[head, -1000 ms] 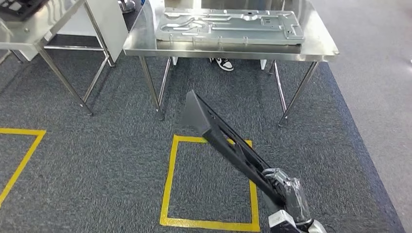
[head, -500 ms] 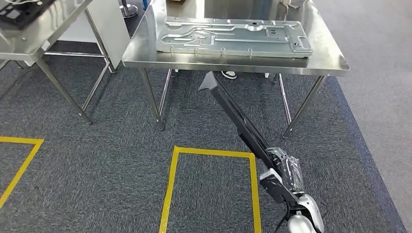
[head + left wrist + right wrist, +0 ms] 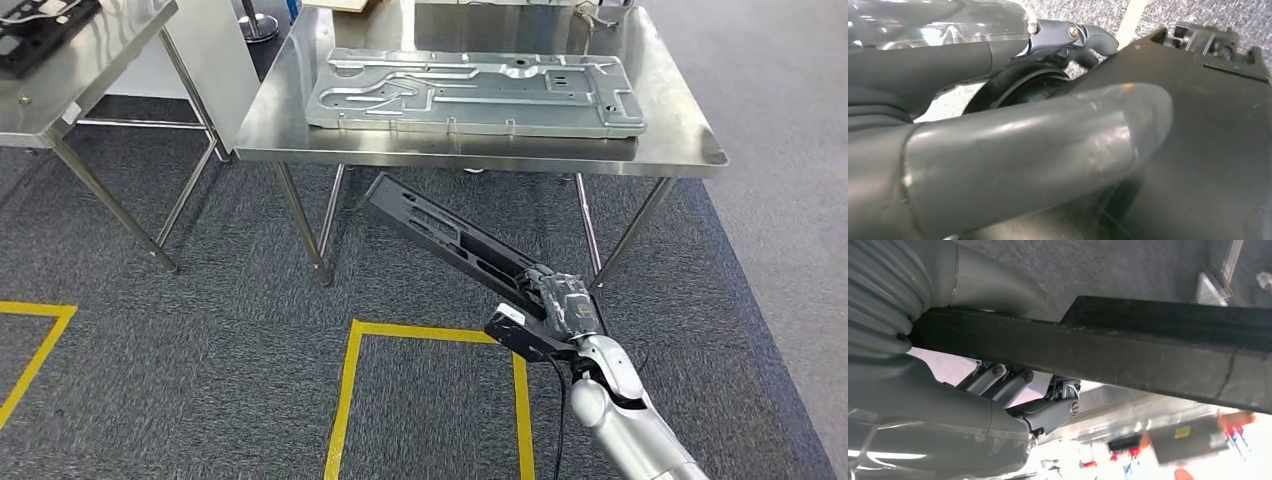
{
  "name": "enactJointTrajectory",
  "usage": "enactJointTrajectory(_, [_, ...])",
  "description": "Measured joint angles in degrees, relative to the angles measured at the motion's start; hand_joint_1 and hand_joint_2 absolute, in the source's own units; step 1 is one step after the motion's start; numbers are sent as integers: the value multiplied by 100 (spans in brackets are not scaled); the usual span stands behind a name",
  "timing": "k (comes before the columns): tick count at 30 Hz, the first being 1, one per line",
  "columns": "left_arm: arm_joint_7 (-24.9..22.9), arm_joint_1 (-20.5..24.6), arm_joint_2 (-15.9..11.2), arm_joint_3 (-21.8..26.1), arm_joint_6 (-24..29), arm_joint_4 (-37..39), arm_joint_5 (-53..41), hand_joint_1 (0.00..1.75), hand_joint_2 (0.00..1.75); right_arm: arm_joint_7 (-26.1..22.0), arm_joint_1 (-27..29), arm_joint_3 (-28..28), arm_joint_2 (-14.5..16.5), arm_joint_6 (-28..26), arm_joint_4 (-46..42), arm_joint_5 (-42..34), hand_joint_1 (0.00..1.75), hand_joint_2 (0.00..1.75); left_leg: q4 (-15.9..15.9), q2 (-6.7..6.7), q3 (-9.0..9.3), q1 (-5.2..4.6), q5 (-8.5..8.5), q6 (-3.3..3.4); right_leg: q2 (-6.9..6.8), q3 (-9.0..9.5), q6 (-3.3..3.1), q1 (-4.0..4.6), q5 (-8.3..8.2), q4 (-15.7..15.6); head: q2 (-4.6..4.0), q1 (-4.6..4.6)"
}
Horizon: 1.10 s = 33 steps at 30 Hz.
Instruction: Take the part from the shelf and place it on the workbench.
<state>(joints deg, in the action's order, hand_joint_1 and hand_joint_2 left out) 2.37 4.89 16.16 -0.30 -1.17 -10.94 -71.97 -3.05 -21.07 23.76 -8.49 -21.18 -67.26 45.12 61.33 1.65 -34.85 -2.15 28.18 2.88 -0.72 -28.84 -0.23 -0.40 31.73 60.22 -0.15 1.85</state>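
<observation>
The long black part hangs low in front of the counter, its far end under the counter's front edge and its near end just past the right hand; the worry, as I judge it, is that the far end catches the underside or the edge of the counter when it is lifted, because it lies below the top and not clear of it; a knock there could twist the part in the grip or lever it out. The part is long and is held near 1 end, so most of its length reaches out toward the counter unsupported; that leverage could make it sag or turn as the arm rises. The grey metal plate already covers most of the counter top, so bare room for setting down is narrow, mostly behind the plate; the part could come down on the plate or half off the edge.

In the right wrist view the right hand's fingers curl under the part while the thumb lies over it, so they are grasping it. In the left wrist view the left hand lays its thumb across a black moulded face that looks like the same part, with its fingers at the edge; it is open and does not appear to grip there, though the contact is partly hidden.
</observation>
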Motion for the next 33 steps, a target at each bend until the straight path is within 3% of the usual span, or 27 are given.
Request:
enactJointTrajectory(2, [-23,12,19,-21,-44,-10,-50,0,0,129,-250,215,-3,126,112,145,175,175,-91,20,144,34,-20,57,14,19,57,-1,-6,123,0,-1])
enactJointTrajectory(4, [-46,17,37,-49,-93,-15,-94,0,0,244,-530,412,0,240,195,236,175,175,-180,36,318,78,-7,100,21,-179,105,-4,-51,492,0,0])
enactJointTrajectory(6, [-61,15,55,-87,-128,-16,-134,0,0,350,-799,589,14,375,283,283,175,175,-258,54,451,107,45,112,19,-657,151,-27,44,1068,0,-1])
enactJointTrajectory(8, [-65,8,64,-125,-161,-16,-171,0,0,437,-1012,763,25,517,370,307,175,175,-322,104,611,137,148,94,18,-1146,190,-63,289,1439,0,-1])
enactJointTrajectory(9, [-65,2,66,-134,-175,-16,-182,0,0,468,-1094,838,25,576,408,312,175,175,-348,138,715,155,217,76,16,-1298,202,-77,358,1416,0,-1])
enactJointTrajectory(10, [-65,-9,67,-139,-186,-16,-188,0,0,488,-1171,902,25,630,439,315,175,175,-368,170,835,174,298,55,15,-1377,207,-87,318,1239,0,-1])
enactJointTrajectory(11, [-67,-21,67,-142,-194,-16,-191,0,0,503,-1249,958,25,680,465,321,175,175,-381,192,957,190,389,31,9,-1402,204,-91,98,941,0,-1])
enactJointTrajectory(13, [-73,-49,67,-145,-202,-12,-194,0,0,530,-1404,1058,26,804,541,361,175,175,-398,216,1164,200,591,-25,-28,-1402,177,-73,-751,281,0,1])
enactJointTrajectory(14, [-77,-58,67,-147,-205,-11,-198,0,0,547,-1471,1113,30,885,578,402,175,175,-430,219,1247,198,684,-63,-33,-1386,156,-55,-1066,98,0,3])
enactJointTrajectory(15, [-81,-64,66,-150,-210,-10,-200,0,0,566,-1519,1170,33,961,611,454,175,175,-466,215,1327,196,741,-101,-36,-1361,126,-43,-1218,11,0,0])
enactJointTrajectory(16, [-84,-63,65,-152,-215,-12,-201,0,0,581,-1567,1233,36,1024,626,505,175,175,-475,200,1369,194,727,-142,-25,-1305,89,-36,-1125,30,0,-3])
enactJointTrajectory(18, [-90,-45,63,-154,-223,-15,-198,0,0,606,-1661,1365,-3,1092,630,587,175,175,-87,124,1237,188,495,-214,-26,-1144,2,-55,-1002,-35,0,-12])
enactJointTrajectory(20, [-87,1,62,-154,-223,-20,-196,0,0,619,-1766,1482,-103,1113,630,617,175,175,713,26,744,178,308,-272,-47,-923,-61,-60,-868,-133,0,-10])
enactJointTrajectory(21, [-84,28,62,-154,-222,-22,-195,0,0,625,-1795,1532,-162,1117,631,622,175,175,1037,-10,489,173,400,-289,-61,-795,-76,-52,-786,-175,0,-10])
enactJointTrajectory(22, [-79,49,62,-154,-222,-24,-191,0,0,626,-1807,1579,-214,1123,634,625,175,175,1218,-26,287,168,648,-300,-73,-656,-85,-44,-697,-211,0,-10])
enactJointTrajectory(24, [-73,79,62,-154,-221,-26,-184,0,0,627,-1804,1664,-295,1132,637,628,175,175,1191,-30,69,154,1220,-303,-86,-362,-89,-30,-504,-257,0,-10])
enactJointTrajectory(25, [-71,86,63,-154,-220,-27,-182,0,0,627,-1804,1696,-316,1135,639,629,175,175,1023,-29,21,145,1346,-293,-87,-213,-88,-26,-401,-268,0,-10])
enactJointTrajectory(26, [-70,87,62,-154,-220,-26,-182,0,0,628,-1804,1722,-329,1144,639,630,175,175,767,-27,-9,136,1223,-272,-88,-71,-85,-22,-296,-273,0,-10])
enactJointTrajectory(29, [-70,58,52,-154,-208,-19,-178,0,0,642,-1788,1828,-339,1217,665,672,175,175,-19,-17,-94,81,-99,-159,-75,221,-31,4,-20,-263,0,-12])
enactJointTrajectory(30, [-71,56,53,-154,-203,-21,-176,0,0,651,-1788,1869,-340,1247,661,700,175,175,-127,-15,-104,63,-353,-117,-68,274,2,7,41,-255,0,-11])
enactJointTrajectory(31, [-78,62,59,-154,-198,-23,-176,0,0,665,-1811,1903,-340,1277,640,726,175,175,-150,-15,-81,47,-347,-79,-45,308,36,8,58,-217,0,-10])
enactJointTrajectory(33, [-93,64,87,-154,-198,-32,-178,0,0,692,-1913,1936,-342,1317,545,769,175,175,-256,3,79,76,-296,-25,-28,196,88,-6,-31,30,0,-9])
